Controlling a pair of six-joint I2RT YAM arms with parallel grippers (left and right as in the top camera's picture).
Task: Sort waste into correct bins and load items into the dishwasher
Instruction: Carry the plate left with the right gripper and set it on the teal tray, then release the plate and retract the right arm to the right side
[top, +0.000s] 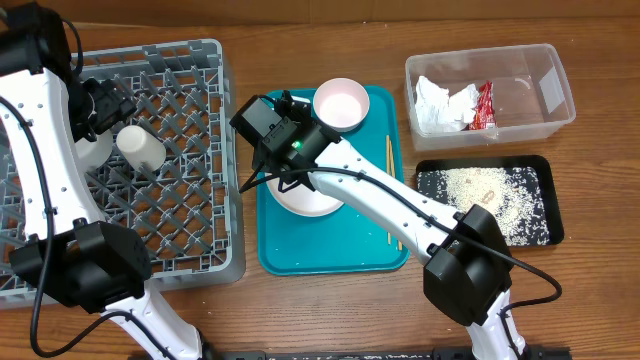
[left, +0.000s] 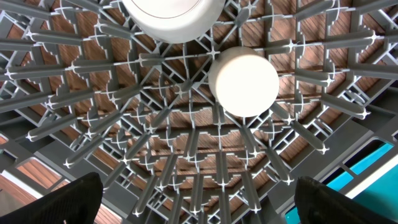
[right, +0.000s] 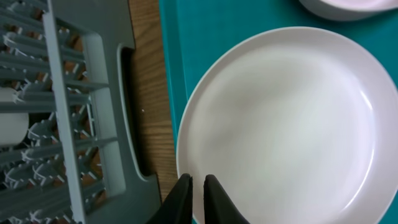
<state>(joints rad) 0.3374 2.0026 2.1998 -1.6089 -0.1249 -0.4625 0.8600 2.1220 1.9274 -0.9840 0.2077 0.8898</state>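
My right gripper (right: 196, 180) points down at the left rim of the pale plate (right: 280, 124) lying on the teal tray (right: 171, 62). Its jaws stand only a narrow slit apart, one tip on each side of the rim line, and I see nothing clamped. The pink-white bowl (top: 342, 104) sits at the tray's far end, and the chopsticks (top: 392, 170) lie along its right side. My left gripper (left: 199, 199) hangs wide open and empty over the dishwasher rack (top: 215, 120). Below it in the rack stand a small white cup (left: 244, 82) and a white bowl (left: 171, 15).
The clear tub (top: 545, 60) at the back right holds the crumpled napkin (top: 440, 105) and the red wrapper (top: 484, 105). In front of it the black tray (top: 555, 200) holds rice scraps (top: 490, 195). The rack's wall (right: 74, 124) runs close beside the teal tray.
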